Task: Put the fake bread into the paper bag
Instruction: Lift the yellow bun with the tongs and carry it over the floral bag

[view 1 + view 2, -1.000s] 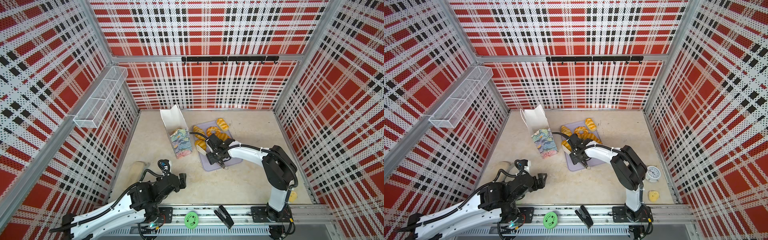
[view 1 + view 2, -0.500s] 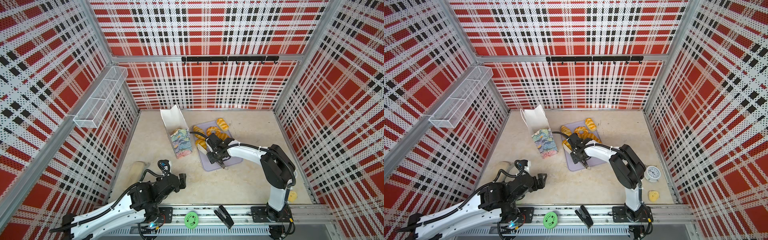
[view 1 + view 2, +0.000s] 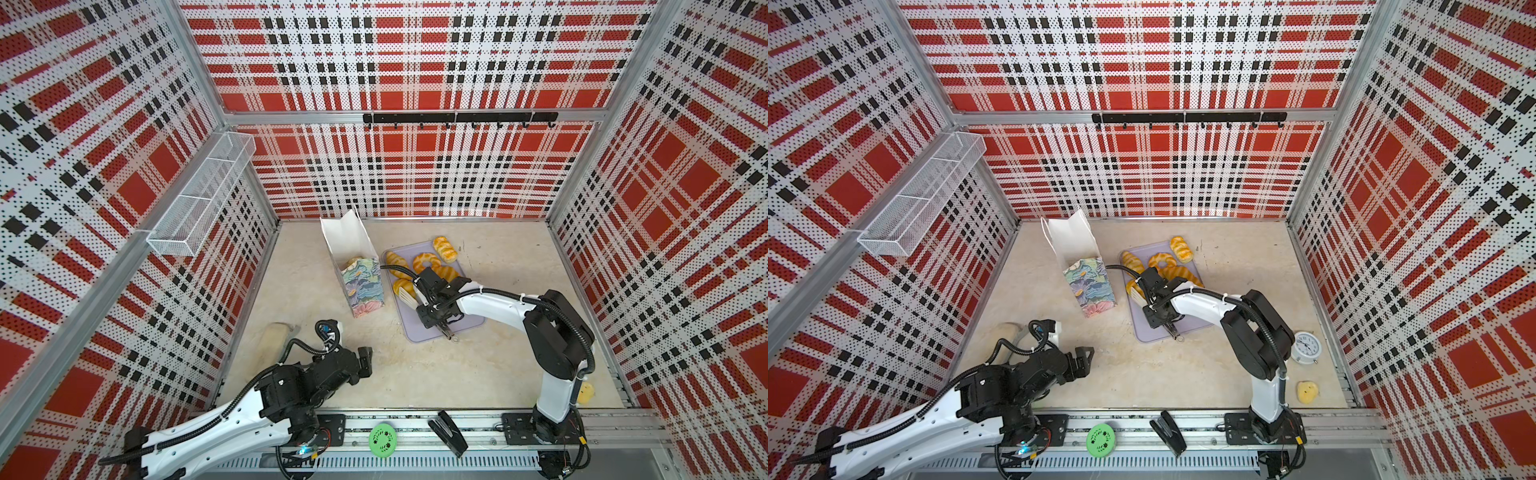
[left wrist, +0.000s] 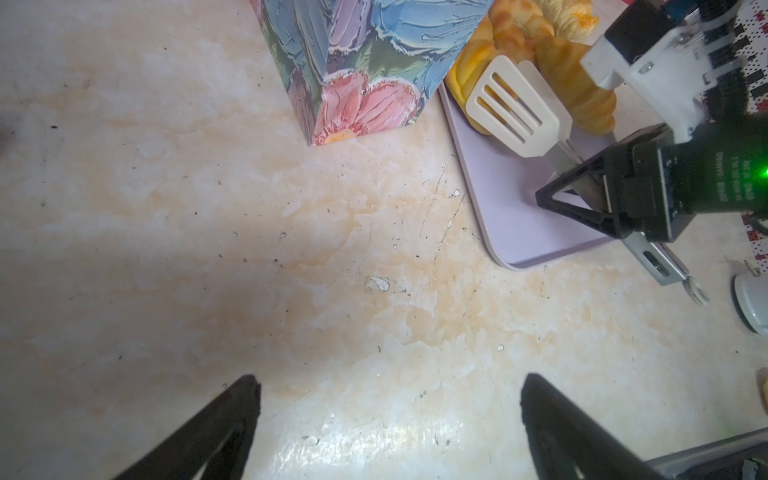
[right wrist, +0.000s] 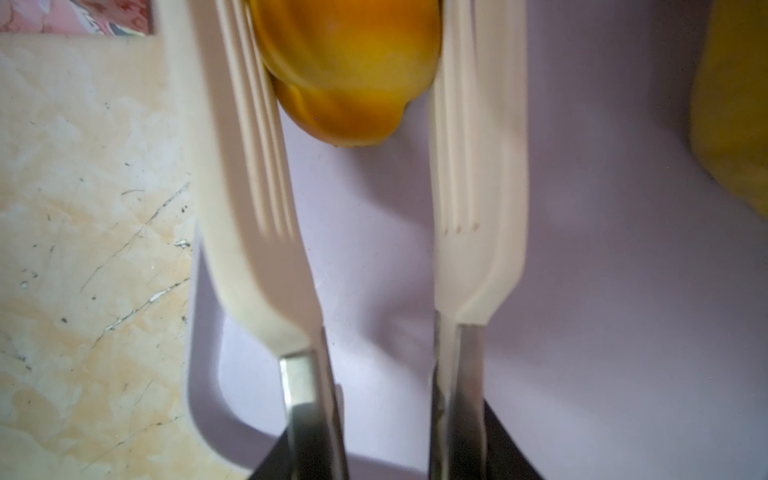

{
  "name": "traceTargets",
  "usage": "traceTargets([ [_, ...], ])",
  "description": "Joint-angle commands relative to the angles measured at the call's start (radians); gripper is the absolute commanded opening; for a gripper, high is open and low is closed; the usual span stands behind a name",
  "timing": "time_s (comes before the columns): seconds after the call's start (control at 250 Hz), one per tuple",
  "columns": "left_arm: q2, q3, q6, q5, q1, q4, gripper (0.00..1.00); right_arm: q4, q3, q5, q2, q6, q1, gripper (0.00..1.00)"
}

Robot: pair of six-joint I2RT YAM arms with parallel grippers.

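Observation:
The paper bag [image 3: 362, 286] [image 3: 1089, 289] [image 4: 365, 62] stands open at the back left of the floor, with one golden piece [image 3: 354, 262] showing inside. More fake bread [image 3: 426, 262] [image 3: 1160, 259] lies on the lavender tray [image 3: 469, 322] [image 3: 1154, 332]. My right gripper [image 3: 432, 309] [image 3: 1158, 313] [image 5: 386, 457] is shut on cream-headed tongs [image 4: 515, 116] [image 5: 249, 208]. The tong heads flank a yellow-orange bun [image 5: 349, 62] [image 3: 402, 286] at the tray's bag-side edge and touch it. My left gripper [image 3: 365, 357] [image 4: 388, 382] hovers open over bare floor near the front.
An alarm clock [image 3: 1305, 347] and a yellow toy [image 3: 1307, 392] sit at the right front. A stapler [image 3: 448, 432] and a green disc [image 3: 382, 439] lie on the front rail. A beige object [image 3: 274, 338] lies by the left wall, under a wire basket [image 3: 199, 199].
The tong heads have drawn together around the bun as the right gripper squeezed them. The right arm edged slightly away from the bag. The left arm has stayed still.

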Motion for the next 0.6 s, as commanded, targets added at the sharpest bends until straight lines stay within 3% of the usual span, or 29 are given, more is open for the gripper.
traceTargets([
  [0.0,0.001,0.006,-0.017,-0.012,-0.009,0.009,0.99,0.038,-0.026,-0.008,-0.069,-0.002,-0.001,0.43],
  [0.596,0.061,0.043,-0.052,-0.066,-0.094,0.01,0.99,0.082,-0.15,-0.015,-0.191,0.016,-0.003,0.4],
])
